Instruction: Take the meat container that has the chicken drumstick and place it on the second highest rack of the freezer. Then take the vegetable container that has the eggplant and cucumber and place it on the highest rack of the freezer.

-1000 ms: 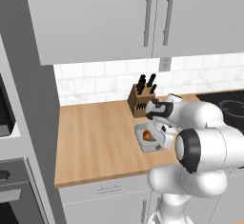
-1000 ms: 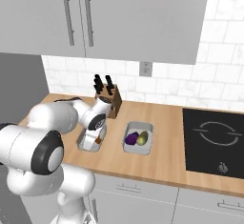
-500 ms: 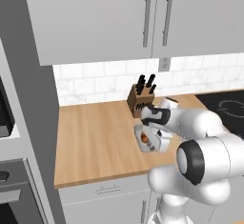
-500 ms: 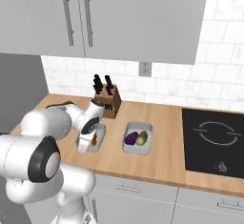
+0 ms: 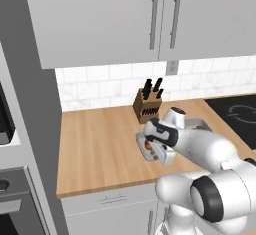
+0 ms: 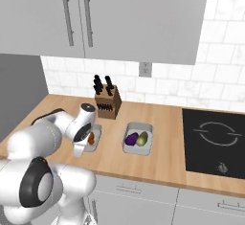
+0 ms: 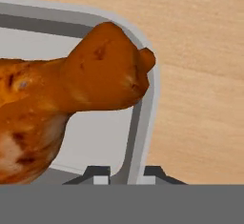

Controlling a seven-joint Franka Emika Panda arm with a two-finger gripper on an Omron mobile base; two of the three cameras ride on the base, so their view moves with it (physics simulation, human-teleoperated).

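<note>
Orange drumstick (image 7: 71,99) cropped at frame edge; end effector (image 7: 125,175) clamped on meat container (image 7: 143,123) rim.

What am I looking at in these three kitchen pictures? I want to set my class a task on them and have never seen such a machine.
This is a computer-rendered kitchen with a white robot arm on a base that can drive. Two pictures come from cameras on the base, behind the arm to its left and right. The third comes from a camera on the hand, looking along its end effector.

On the wooden counter stand a knife block and two grey trays: the meat container with a chicken drumstick, and the vegetable container with an eggplant and a cucumber. A black cooktop lies to the right.

The end effector's two fingertips sit on either side of the meat container's rim, apparently gripping it.
</note>
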